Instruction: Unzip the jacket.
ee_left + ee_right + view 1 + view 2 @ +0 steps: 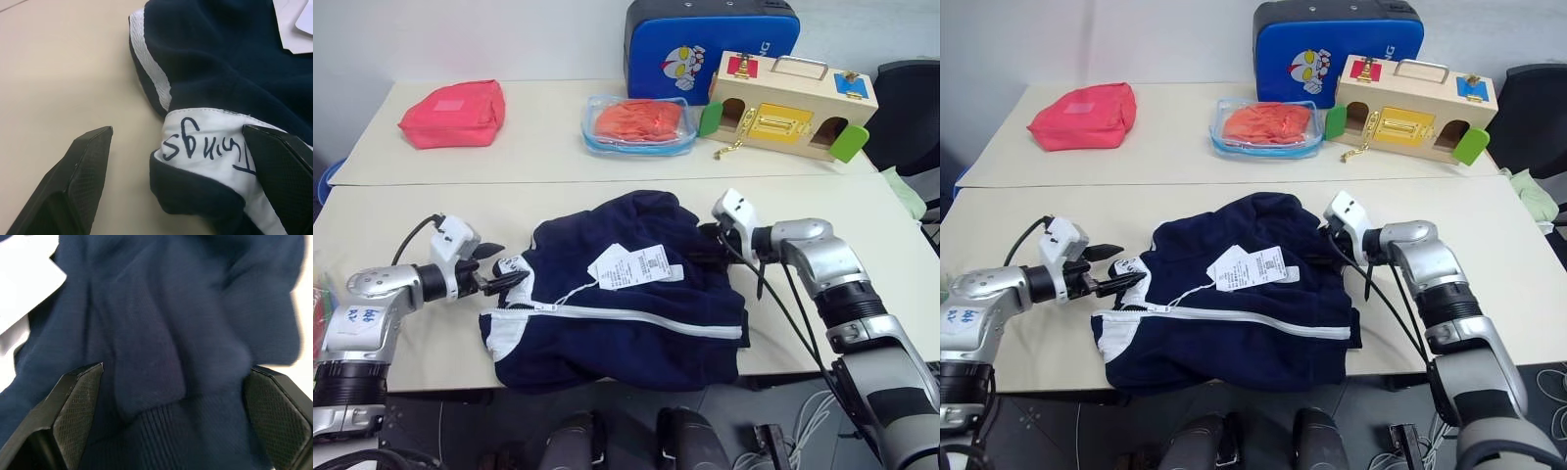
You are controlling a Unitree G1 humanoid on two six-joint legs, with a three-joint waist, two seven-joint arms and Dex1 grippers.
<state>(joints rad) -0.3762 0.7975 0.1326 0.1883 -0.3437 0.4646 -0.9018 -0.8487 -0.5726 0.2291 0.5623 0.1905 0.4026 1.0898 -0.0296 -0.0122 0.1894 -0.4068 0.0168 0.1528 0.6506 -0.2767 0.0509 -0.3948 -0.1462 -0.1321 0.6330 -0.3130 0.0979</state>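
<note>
Left end effector [501, 266] is spread, its black fingers set either side of the white collar panel [210, 147]. Right end effector [713, 245] is spread over dark folds. The crumpled navy-blue fabric jacket [636, 323], white zipper [626, 315] closed, is laid on the beige bench [401, 225].

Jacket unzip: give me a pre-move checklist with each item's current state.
1. Left end effector open: ok, fingers spread at the white collar panel.
2. Right end effector open: ok, navy fabric lies between its fingers.
3. Either end effector gripping the jacket: not ok, neither has closed.
4. Zipper closed and exposed: ok, a white line across the front.
5. Zipper pull located: ok, at the collar end of the zipper.
6. Paper tags off the zipper line: ok.
</note>
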